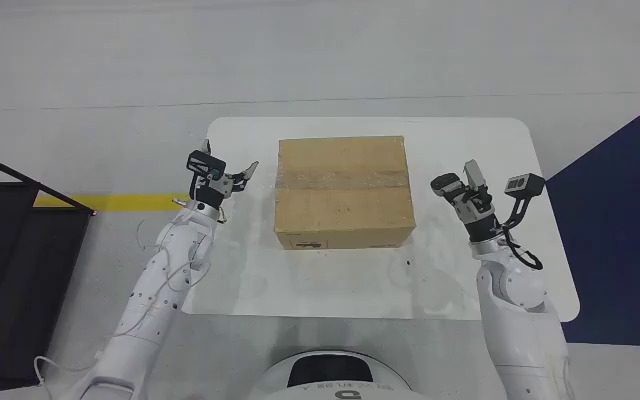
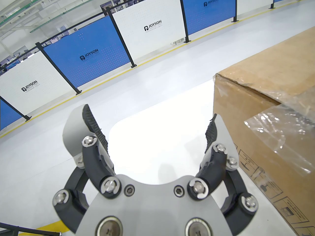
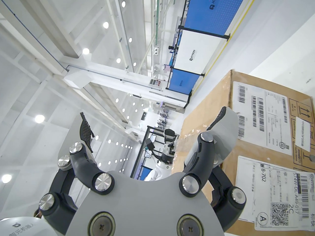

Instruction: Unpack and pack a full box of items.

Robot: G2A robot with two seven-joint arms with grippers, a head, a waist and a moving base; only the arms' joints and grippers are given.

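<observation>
A closed brown cardboard box (image 1: 344,190), its flaps sealed with clear tape, stands in the middle of the white table (image 1: 450,290). My left gripper (image 1: 224,172) hovers just left of the box, open and holding nothing. In the left wrist view the box (image 2: 268,114) rises beside my open gripper (image 2: 150,121). My right gripper (image 1: 490,185) hangs a short way off the box's right side, also open and bare. The right wrist view shows the box's labelled side (image 3: 270,133) past the open gripper (image 3: 155,119).
A dark frame (image 1: 30,250) stands off the table's left side beside a yellow floor line (image 1: 120,202). A dark blue panel (image 1: 610,230) sits past the table's right edge. Bare tabletop lies in front of the box.
</observation>
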